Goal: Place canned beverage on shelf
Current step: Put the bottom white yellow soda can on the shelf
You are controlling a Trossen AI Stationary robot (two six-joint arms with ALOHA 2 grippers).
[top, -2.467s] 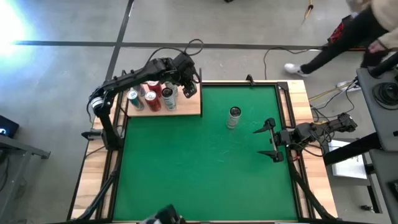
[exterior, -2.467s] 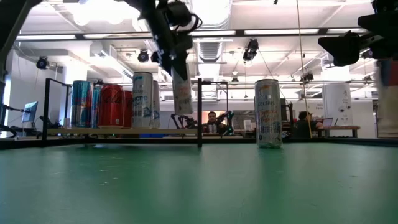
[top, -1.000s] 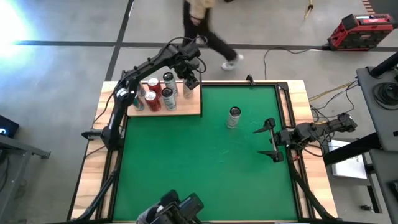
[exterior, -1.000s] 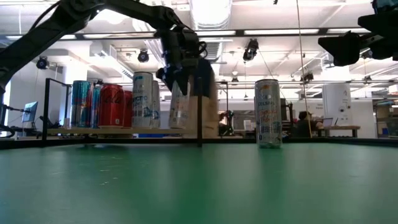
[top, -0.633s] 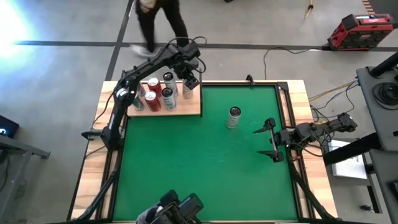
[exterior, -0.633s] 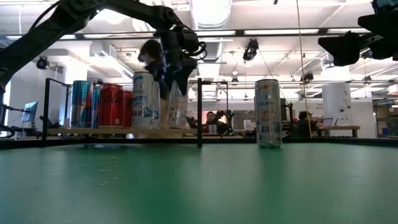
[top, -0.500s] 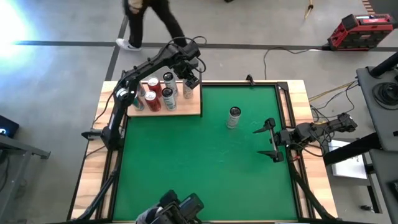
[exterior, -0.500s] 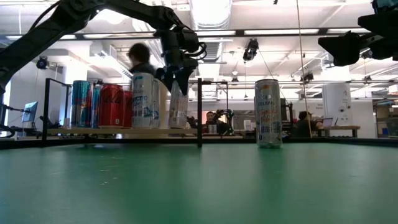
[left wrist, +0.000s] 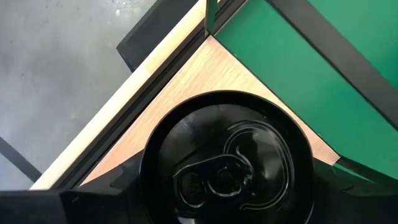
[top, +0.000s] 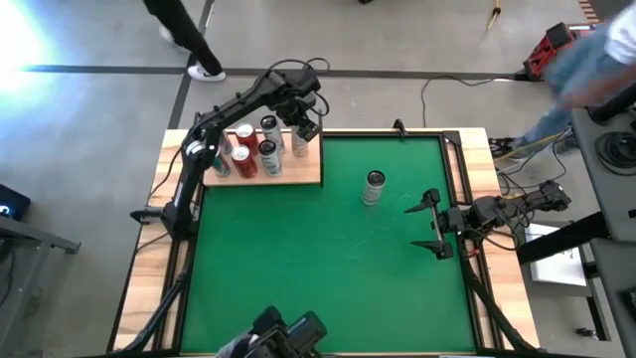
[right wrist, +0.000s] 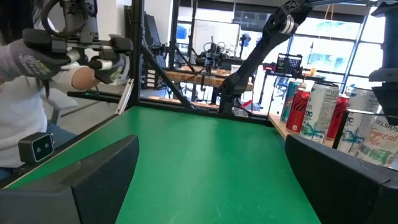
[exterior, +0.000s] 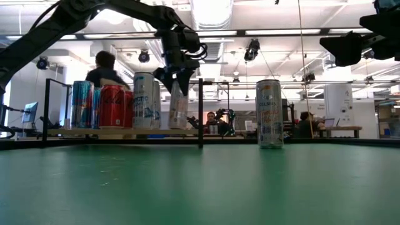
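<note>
From where I stand, the left gripper [top: 301, 134] reaches over the far right corner of the shelf [top: 298, 175], its jaws set around the top of a pale slim can [exterior: 177, 106]. In the low view that can stands upright on the light-wood board, just beside the thin black corner rod [exterior: 200, 112]. The left wrist view looks straight down on the can's dark lid [left wrist: 225, 168], with dark fingers [left wrist: 93, 204] on either side of it and the board's corner beneath. Whether the jaws grip the can or have slackened off it, I cannot tell.

Other cans share the shelf: teal at the left end, then two red ones and two white-and-blue ones.

A further tall can [top: 374, 186] stands alone on the green mat [top: 328, 278], well apart from the shelf, toward the right arm. The right gripper [top: 431, 225] waits near the mat's right edge, well above the table [top: 154, 259], its jaws wide apart and holding nothing.

A person [exterior: 102, 70] shows behind the shelf.
</note>
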